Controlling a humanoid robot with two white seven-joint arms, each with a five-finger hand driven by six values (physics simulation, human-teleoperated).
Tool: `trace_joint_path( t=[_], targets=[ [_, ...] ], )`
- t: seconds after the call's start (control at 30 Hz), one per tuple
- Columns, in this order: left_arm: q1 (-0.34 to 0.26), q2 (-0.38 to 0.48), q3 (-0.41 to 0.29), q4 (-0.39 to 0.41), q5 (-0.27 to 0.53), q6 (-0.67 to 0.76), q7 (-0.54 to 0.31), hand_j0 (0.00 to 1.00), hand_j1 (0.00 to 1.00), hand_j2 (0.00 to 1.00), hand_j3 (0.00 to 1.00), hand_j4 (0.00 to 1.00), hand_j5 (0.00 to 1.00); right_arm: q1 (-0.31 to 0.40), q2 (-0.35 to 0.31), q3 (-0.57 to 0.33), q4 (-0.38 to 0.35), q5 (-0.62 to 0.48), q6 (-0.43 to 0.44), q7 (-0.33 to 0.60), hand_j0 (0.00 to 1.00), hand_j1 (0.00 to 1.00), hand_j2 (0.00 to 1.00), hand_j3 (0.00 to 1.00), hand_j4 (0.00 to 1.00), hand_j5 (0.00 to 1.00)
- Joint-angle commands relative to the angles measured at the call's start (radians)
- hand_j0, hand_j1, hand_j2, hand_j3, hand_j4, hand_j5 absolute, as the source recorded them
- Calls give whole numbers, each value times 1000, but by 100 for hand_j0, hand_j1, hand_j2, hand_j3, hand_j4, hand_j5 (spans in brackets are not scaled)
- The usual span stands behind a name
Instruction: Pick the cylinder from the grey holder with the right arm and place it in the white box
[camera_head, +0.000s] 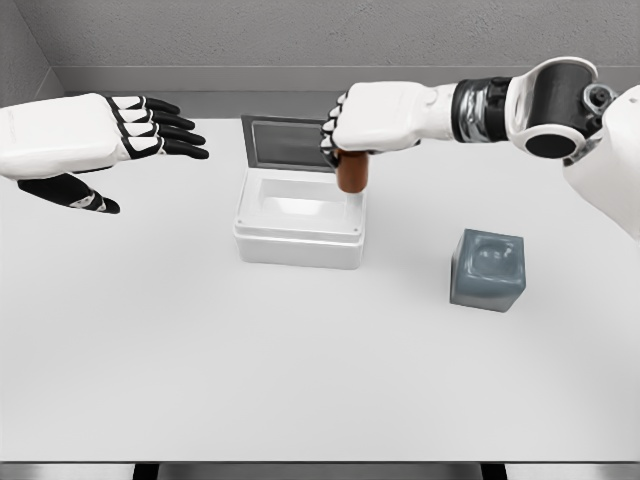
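Top of brown cylinder (352, 173) hidden inside right hand (362, 124), clenched around it above right rim of glossy white box (299, 222) with lid (288, 143) raised behind, smooth grey holder (487, 270) apart to the right on pale bench (300, 370), left hand (100, 140) flat, fingers spread.

A single head view looks steeply down and forward over the white table (300, 380), near enough that its near edge and the grey far wall (300, 40) both show.
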Motion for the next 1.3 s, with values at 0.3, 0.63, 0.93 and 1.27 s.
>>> trace_joint_path(
  t=[0.3, 0.63, 0.93, 1.27],
  targets=[
    [-2, 1, 0, 0, 6, 3, 1, 100, 100, 100, 100, 100, 100, -14, 48, 16, 40, 6, 3, 0, 99, 99, 99, 99, 99, 99],
    [-61, -59, -4, 3, -8, 3, 1, 100, 100, 100, 100, 100, 100, 43, -256, -68, -271, -188, 3, 0, 99, 99, 99, 99, 99, 99],
    [-364, -365, -244, 334, -280, 3, 1, 100, 100, 100, 100, 100, 100, 661, -407, -625, -317, -656, 3, 0, 100, 100, 100, 100, 100, 100],
    [-430, -493, -332, 562, -451, 3, 1, 100, 100, 100, 100, 100, 100, 937, -255, -914, -223, -650, 3, 0, 100, 100, 100, 100, 100, 100]
  ],
)
